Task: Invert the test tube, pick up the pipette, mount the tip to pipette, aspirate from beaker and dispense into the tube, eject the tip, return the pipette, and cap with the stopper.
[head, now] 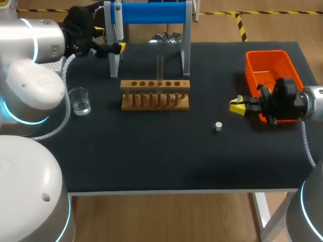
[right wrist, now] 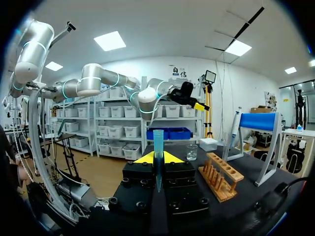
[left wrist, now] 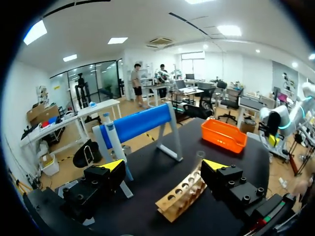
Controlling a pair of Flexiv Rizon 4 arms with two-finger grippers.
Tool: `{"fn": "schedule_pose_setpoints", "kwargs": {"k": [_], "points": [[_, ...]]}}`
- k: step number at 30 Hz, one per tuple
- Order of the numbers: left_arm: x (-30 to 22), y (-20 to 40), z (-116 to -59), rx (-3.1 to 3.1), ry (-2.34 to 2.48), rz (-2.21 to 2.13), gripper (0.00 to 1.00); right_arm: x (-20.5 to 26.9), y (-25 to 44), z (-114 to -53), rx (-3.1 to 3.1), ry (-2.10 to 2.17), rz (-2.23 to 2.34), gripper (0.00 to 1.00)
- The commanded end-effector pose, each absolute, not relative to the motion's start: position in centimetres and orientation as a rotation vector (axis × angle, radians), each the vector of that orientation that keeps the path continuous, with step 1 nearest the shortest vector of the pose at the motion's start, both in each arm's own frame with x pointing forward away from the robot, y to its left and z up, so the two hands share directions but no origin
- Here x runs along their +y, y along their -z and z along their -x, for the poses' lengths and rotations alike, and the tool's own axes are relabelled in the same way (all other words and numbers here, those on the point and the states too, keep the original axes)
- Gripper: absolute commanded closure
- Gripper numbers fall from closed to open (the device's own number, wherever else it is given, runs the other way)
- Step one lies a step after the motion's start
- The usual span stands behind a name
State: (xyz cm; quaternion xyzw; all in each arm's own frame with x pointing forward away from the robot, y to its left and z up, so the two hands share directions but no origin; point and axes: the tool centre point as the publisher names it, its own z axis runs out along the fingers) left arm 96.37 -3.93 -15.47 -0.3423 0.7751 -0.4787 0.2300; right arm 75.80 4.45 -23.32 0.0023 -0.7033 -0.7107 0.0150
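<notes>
The table (head: pixel 151 156) is black, the pipette stand (head: pixel 151 12) blue with pale grey legs, the rack (head: pixel 155 94) tan wood, the bin (head: pixel 267 53) orange, the stopper (head: pixel 218 126) white, the beaker (head: pixel 79 103) clear, the pipette tip (right wrist: pixel 158 147) translucent blue, and the left gripper (left wrist: pixel 164 164) and right gripper (head: pixel 237 106) black with yellow tips.

One test tube (head: pixel 160 65), one pipette (head: pixel 117 22), one pipette tip (right wrist: pixel 158 157), one beaker (head: pixel 79 101), one stopper (head: pixel 218 126). One wooden rack (head: pixel 155 96), one blue stand (head: pixel 151 12), one orange bin (head: pixel 267 63). Two pincers: left pincer (head: pixel 118 48), right pincer (head: pixel 236 106).
</notes>
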Motion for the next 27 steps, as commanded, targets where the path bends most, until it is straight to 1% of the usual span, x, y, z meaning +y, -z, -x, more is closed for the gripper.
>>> {"fn": "schedule_pose_setpoints", "kwargs": {"k": [1, 11, 27], "points": [[-5.7, 17.2, -99.6, 2.059, 1.278, 0.996, 0.0, 4.4, 23.3, -75.7, -2.191, 2.211, -0.007, 1.0], [-5.4, 18.4, -103.4, 1.93, 1.247, 1.08, 0.0, 4.4, 23.3, -75.7, -2.191, 2.211, -0.007, 1.0], [-5.2, 18.7, -106.9, 1.705, 1.175, 1.213, 0.0, 4.4, 23.3, -75.7, -2.191, 2.211, -0.007, 1.0]]}}
